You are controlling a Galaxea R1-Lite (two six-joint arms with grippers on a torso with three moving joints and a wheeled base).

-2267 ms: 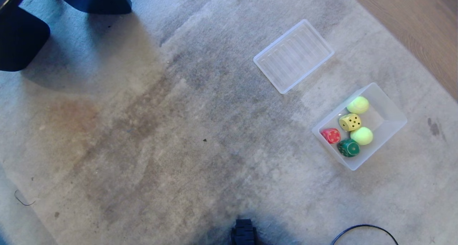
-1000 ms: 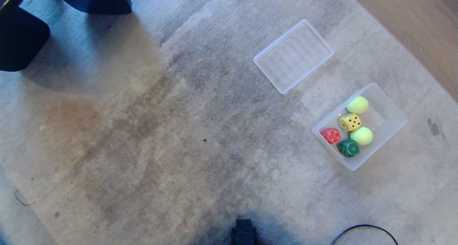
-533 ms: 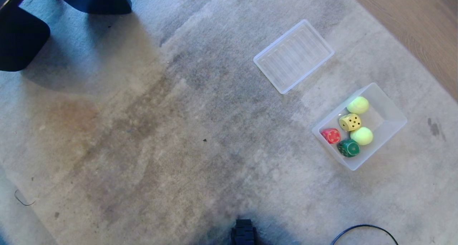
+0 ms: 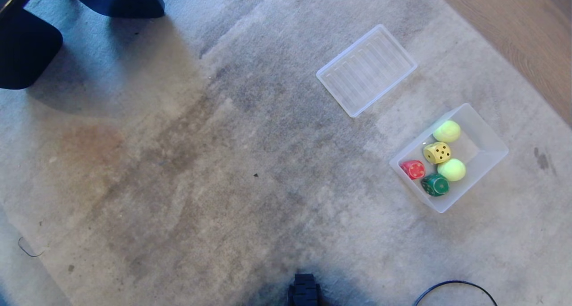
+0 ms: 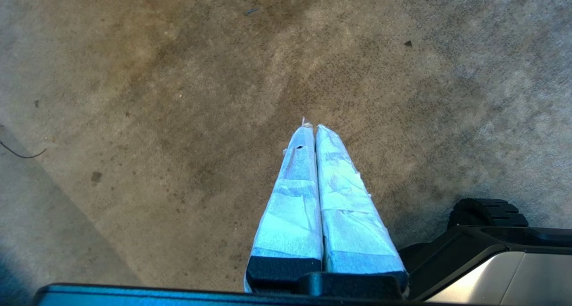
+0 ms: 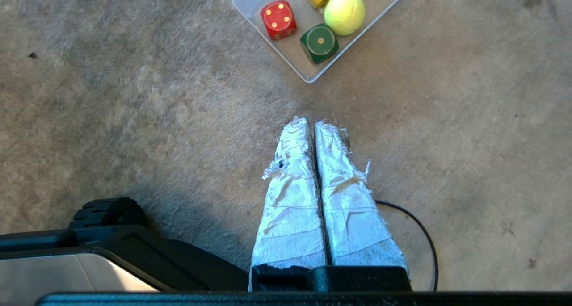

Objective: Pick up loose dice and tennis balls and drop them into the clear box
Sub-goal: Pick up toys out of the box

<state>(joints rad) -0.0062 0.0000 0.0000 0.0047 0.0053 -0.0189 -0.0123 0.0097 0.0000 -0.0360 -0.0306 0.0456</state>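
Note that the translucent rectangular clear box (image 4: 487,161), at the head view's right, contains the red, yellow and green dice (image 4: 436,152) and two fuzzy tennis balls (image 4: 452,169). Left pincer (image 5: 314,129) and right pincer (image 6: 313,123) hang empty, jaws pressed together, likely parked because no loose pieces show.

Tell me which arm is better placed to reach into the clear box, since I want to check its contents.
Right, probably. The clear box sits on the robot's right, just ahead of the shut right gripper; the left gripper, also shut, faces only bare carpet.
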